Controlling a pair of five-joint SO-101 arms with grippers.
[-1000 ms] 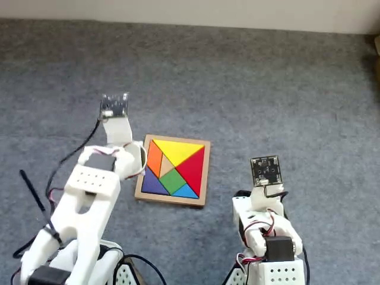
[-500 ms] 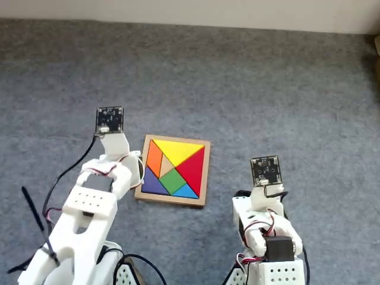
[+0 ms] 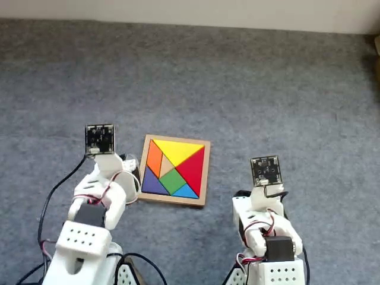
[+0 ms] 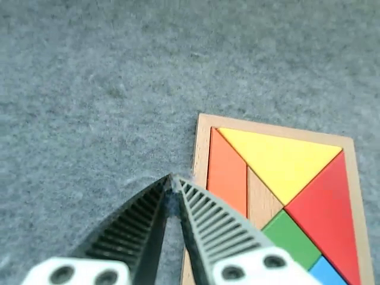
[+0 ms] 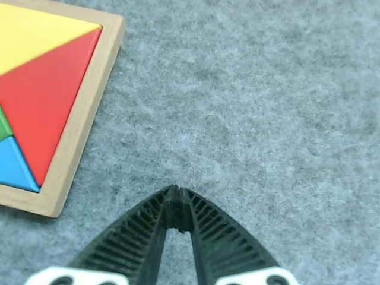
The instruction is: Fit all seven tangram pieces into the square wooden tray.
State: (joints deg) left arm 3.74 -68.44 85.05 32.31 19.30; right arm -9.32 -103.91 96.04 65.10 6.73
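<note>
Plainly, the square wooden tray (image 3: 206, 173) lay flat on the grey, carpet-like counter (image 3: 267, 83), between the two arms and nearer the left one. Inside it, coloured pieces sat flush and edge to edge. A large yellow triangle (image 3: 178, 149) lay along the far side and a large red triangle (image 3: 193, 169) along the side facing the right arm. An orange parallelogram (image 3: 154, 159) ran along the side facing the left arm, with a green square (image 3: 173, 180) near the middle. A blue triangle (image 3: 187, 191) and a purple triangle (image 3: 152, 184) lay along the near side. Between the orange, yellow and green pieces was a small wood-coloured triangle (image 3: 167, 167); whether it was a piece or bare tray floor could not be told.

The left claw (image 4: 173, 189) was clenched, its ribbed black fingers (image 4: 205, 214) meeting at the tips with nothing between them. It hung over the counter just beside the tray's rim, on the orange piece's side. The right claw (image 5: 176, 205) was likewise clenched and empty. It hung over bare counter, apart from the tray, near the corner that held the red and blue pieces. In the high view, the left arm (image 3: 95, 199) and right arm (image 3: 267, 228) both sat at the near edge.
</note>
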